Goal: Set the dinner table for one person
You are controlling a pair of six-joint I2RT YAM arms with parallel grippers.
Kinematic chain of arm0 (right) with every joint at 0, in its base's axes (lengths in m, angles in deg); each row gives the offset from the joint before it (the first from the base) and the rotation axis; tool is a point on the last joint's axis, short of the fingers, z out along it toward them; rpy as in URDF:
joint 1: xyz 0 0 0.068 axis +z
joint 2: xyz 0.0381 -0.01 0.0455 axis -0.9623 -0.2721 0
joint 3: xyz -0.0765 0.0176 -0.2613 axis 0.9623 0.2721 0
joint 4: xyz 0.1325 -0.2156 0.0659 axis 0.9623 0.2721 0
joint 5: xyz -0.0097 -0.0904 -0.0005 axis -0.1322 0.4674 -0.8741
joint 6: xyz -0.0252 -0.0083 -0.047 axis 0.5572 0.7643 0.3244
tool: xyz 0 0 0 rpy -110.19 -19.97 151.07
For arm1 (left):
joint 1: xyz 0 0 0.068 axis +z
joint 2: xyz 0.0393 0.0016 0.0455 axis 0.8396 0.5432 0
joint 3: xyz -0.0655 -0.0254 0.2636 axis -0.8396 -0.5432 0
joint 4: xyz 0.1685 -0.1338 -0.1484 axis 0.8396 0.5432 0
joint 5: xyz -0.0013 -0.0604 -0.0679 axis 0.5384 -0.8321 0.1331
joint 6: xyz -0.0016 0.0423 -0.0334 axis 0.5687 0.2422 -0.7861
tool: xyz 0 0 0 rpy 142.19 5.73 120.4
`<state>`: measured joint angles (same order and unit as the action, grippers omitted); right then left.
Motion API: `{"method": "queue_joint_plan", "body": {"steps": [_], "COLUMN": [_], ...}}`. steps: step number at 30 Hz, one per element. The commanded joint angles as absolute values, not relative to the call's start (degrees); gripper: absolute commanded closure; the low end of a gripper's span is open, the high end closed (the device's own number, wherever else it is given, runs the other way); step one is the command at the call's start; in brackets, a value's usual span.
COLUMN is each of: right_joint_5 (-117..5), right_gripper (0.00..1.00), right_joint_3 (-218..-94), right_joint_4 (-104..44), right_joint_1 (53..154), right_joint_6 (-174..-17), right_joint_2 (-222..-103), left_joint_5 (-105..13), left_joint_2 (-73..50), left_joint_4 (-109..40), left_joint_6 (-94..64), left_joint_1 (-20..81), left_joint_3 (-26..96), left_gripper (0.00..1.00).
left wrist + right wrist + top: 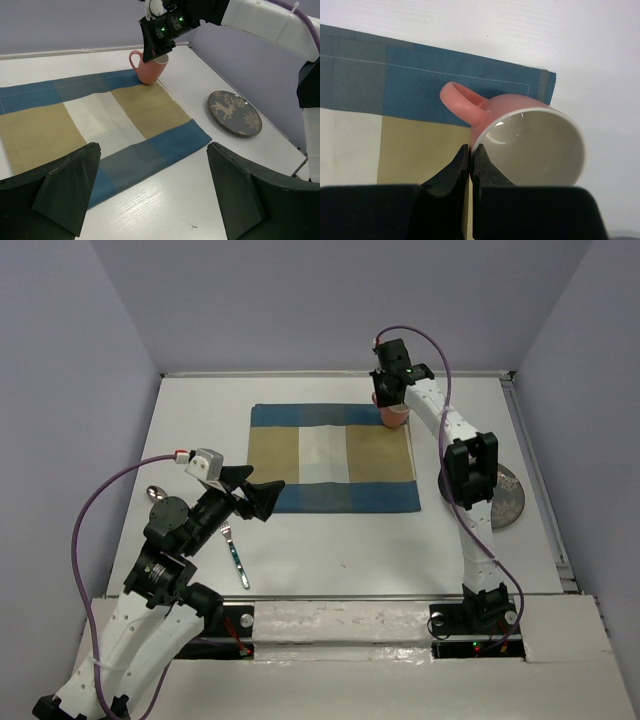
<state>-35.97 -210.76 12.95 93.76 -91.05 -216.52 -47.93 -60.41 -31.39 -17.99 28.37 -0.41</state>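
A pink mug (393, 415) with a white inside sits at the far right corner of the blue, tan and white patchwork mat (330, 455) on the white dinner table (350, 550). My right gripper (390, 390) is shut on the mug's rim beside the handle, one finger inside and one outside, as the right wrist view shows (471, 152). The mug (535, 145) leans a little; I cannot tell whether its base touches the mat (420, 85). My left gripper (258, 498) is open and empty, hovering over the mat's near left corner (155, 190). The mug (147, 70) also shows in the left wrist view.
A grey plate (508, 495) with a deer pattern lies right of the mat, partly behind the right arm, and shows in the left wrist view (235, 112). A blue-handled fork (236, 558) lies near the left arm. A spoon (157, 494) lies further left.
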Motion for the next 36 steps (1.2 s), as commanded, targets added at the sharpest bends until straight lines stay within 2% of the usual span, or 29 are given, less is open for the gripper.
{"method": "queue_joint_plan", "body": {"steps": [1, 5, 7, 11, 14, 15, 16, 18, 20, 21, 22, 24, 25, 26, 29, 30, 33, 36], "right_joint_5": [-36.1, -35.4, -35.1, -34.6, -32.5, -32.5, -32.0, -31.5, -30.9, -29.6, -28.4, -24.4, -23.6, -23.0, -22.3, -22.2, -25.4, -28.9], "right_gripper": [1.00, 1.00, 0.97, 0.82, 0.57, 0.57, 0.52, 0.48, 0.45, 0.45, 0.45, 0.49, 0.50, 0.52, 0.56, 0.61, 0.73, 0.71], "right_joint_3": [-214.9, -215.0, -215.1, -215.6, -215.5, -215.5, -215.0, -213.7, -210.1, -202.4, -202.3, -178.6, -178.5, -165.9, -148.7, -139.0, -124.1, -115.1], "right_joint_4": [10.7, 10.7, 10.7, 10.7, 10.8, 10.8, 10.6, 10.5, 8.4, 6.6, 4.0, -4.1, -6.8, -9.2, -15.2, -16.5, -17.7, -17.4], "right_joint_1": [93.6, 93.6, 93.6, 93.6, 93.6, 93.6, 93.6, 93.6, 93.1, 93.1, 93.1, 91.9, 91.2, 90.1, 83.5, 78.7, 67.1, 56.1], "right_joint_6": [-89.7, -89.5, -89.4, -89.6, -91.0, -91.6, -92.4, -95.5, -99.9, -101.3, -103.0, -109.3, -112.0, -116.9, -124.9, -129.5, -135.8, -138.7], "right_joint_2": [-216.3, -216.6, -216.6, -216.3, -214.4, -214.4, -212.6, -210.2, -204.1, -201.0, -197.5, -181.1, -181.0, -173.0, -162.0, -155.0, -142.6, -134.2], "left_joint_5": [-48.1, -48.1, -48.1, -48.1, -48.1, -48.1, -48.1, -48.2, -48.2, -48.3, -48.3, -48.3, -48.3, -48.2, -47.6, -47.4, -47.3, -46.8], "left_joint_2": [-60.5, -60.6, -60.6, -60.6, -60.5, -60.4, -60.4, -60.4, -60.9, -61.0, -61.2, -62.1, -62.4, -62.5, -63.4, -63.7, -64.3, -64.9], "left_joint_4": [-33.2, -33.2, -33.2, -33.2, -33.2, -33.2, -33.3, -33.3, -33.4, -33.4, -33.4, -33.4, -33.4, -33.3, -33.2, -33.2, -33.2, -33.2], "left_joint_6": [-17.1, -17.2, -17.2, -17.2, -17.2, -17.2, -17.2, -17.3, -17.4, -17.3, -17.3, -17.3, -17.4, -17.3, -17.1, -17.0, -16.9, -16.8], "left_joint_1": [28.8, 28.9, 28.9, 28.9, 28.9, 28.9, 29.0, 29.1, 29.1, 29.0, 29.0, 28.9, 28.8, 28.5, 27.1, 26.3, 24.3, 23.1], "left_joint_3": [1.0, 1.0, 1.0, 1.0, 0.9, 0.9, 0.9, 0.9, 0.9, 0.9, 0.9, 0.9, 0.9, 1.0, 0.9, 1.0, 1.0, 1.0], "left_gripper": [0.01, 0.01, 0.01, 0.01, 0.01, 0.01, 0.01, 0.01, 0.01, 0.01, 0.01, 0.01, 0.01, 0.01, 0.01, 0.01, 0.01, 0.01]}}
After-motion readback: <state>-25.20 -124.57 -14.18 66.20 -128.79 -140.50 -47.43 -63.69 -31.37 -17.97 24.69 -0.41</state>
